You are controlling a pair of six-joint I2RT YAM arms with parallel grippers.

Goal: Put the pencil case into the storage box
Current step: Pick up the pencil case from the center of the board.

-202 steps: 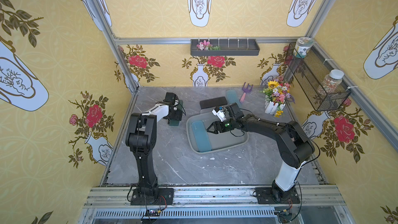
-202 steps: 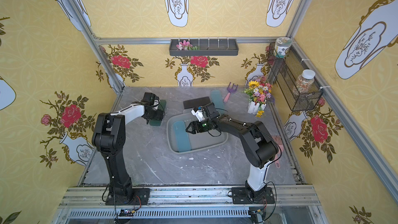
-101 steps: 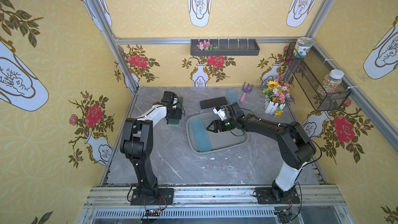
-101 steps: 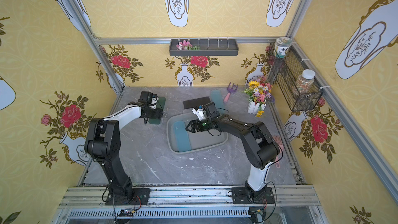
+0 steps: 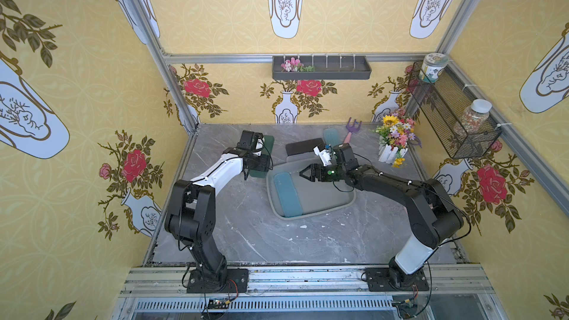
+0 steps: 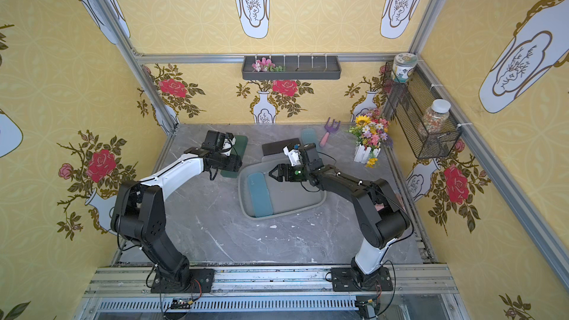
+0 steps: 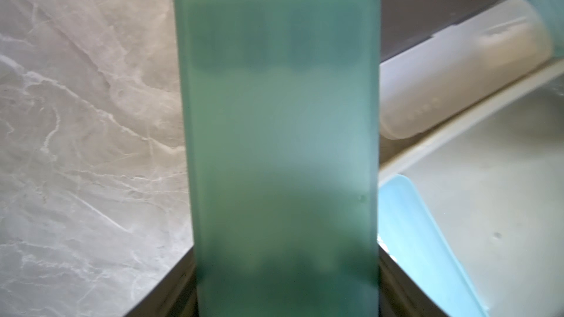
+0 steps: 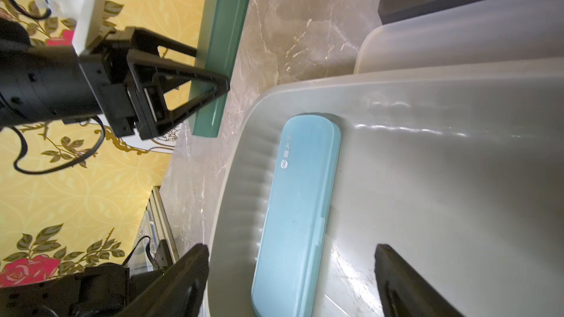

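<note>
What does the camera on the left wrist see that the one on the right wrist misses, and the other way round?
Only left wrist: the green pencil case flat-on, filling the middle. Only right wrist: the right fingers spread open, yellow wallpaper. Both: that case clamped in the left fingers, the blue pencil case lying in the storage box, the marble table.

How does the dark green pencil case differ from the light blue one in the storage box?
The light blue pencil case lies flat inside the storage box, free; the dark green pencil case is outside it, clamped in the left gripper. The blue has rounded ends, the green squarer corners. Both are long, slim cases.
</note>
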